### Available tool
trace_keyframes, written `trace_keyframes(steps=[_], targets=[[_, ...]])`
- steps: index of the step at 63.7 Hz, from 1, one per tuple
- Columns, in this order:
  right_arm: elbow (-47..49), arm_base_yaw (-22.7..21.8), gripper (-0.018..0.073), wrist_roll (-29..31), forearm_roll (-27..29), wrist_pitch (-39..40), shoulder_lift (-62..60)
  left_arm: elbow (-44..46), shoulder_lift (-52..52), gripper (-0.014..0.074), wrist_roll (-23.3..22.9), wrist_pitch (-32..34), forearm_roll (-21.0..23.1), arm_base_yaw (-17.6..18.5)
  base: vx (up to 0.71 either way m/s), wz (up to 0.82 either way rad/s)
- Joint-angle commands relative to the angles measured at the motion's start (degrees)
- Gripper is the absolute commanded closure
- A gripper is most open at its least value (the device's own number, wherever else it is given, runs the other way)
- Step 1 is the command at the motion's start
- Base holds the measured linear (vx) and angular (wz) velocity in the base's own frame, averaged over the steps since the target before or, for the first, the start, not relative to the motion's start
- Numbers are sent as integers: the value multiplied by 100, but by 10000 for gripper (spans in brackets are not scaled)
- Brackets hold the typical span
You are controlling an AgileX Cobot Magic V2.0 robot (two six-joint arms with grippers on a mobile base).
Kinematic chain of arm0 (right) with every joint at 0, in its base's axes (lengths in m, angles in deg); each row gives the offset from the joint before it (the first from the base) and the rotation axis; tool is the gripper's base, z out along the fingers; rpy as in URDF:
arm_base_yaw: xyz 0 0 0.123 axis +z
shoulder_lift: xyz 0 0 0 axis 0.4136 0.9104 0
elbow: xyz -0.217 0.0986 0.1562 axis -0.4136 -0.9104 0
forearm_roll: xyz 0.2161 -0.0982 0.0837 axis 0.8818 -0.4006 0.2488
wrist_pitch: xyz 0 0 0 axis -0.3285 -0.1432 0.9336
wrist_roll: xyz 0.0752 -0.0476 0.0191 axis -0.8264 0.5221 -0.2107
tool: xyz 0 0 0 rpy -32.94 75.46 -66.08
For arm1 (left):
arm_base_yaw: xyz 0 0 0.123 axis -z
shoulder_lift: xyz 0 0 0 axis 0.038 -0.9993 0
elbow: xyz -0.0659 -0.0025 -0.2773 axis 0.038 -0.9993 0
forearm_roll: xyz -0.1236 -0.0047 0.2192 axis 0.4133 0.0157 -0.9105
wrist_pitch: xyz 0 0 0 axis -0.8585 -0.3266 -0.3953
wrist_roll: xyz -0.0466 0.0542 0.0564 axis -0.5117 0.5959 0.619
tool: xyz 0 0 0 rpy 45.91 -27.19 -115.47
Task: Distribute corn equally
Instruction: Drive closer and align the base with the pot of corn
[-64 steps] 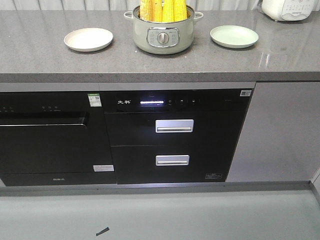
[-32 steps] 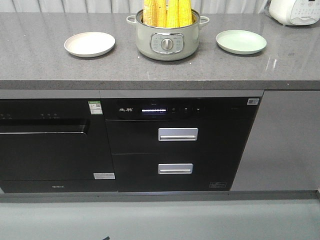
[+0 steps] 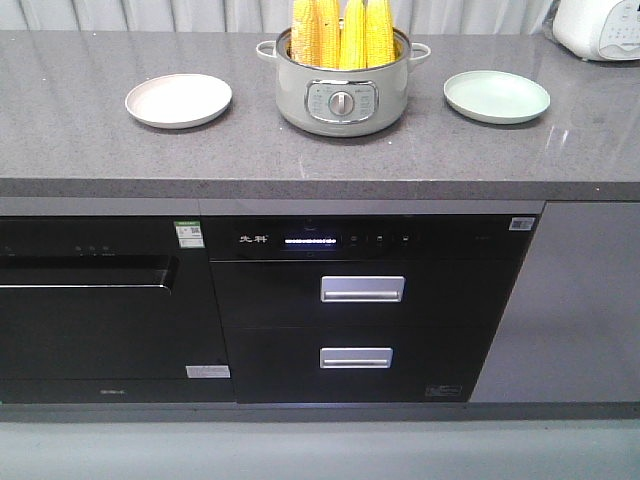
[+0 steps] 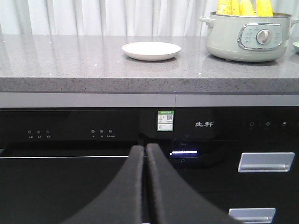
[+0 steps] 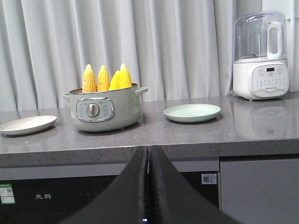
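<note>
Left hand [image 4: 144, 148] and right hand [image 5: 148, 150], fingers pressed together and empty, sat in front of the worktop [image 3: 80, 140]; the corn [image 3: 340, 32] stood upright in the pot [image 3: 343, 105] on top, seemingly nearer the right

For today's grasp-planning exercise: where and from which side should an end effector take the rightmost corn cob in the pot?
Probably the exposed upper part of the rightmost cob, from above: it stands upright, tip up, and the wall of the pot hides its lower part.

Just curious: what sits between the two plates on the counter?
A pale green pot of upright corn stands between the cream plate and the green plate, clearest in the front view.
</note>
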Motion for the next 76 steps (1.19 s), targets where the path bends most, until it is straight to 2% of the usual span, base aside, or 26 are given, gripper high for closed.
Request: trace_keyframes(steps=[1,76], targets=[[-42,-34,562,63,-45,389,-18,-87,96,603,-38,444,11,19,12,0],[-42,-34,562,63,-45,389,-18,-87,96,603,-38,444,11,19,10,-1]])
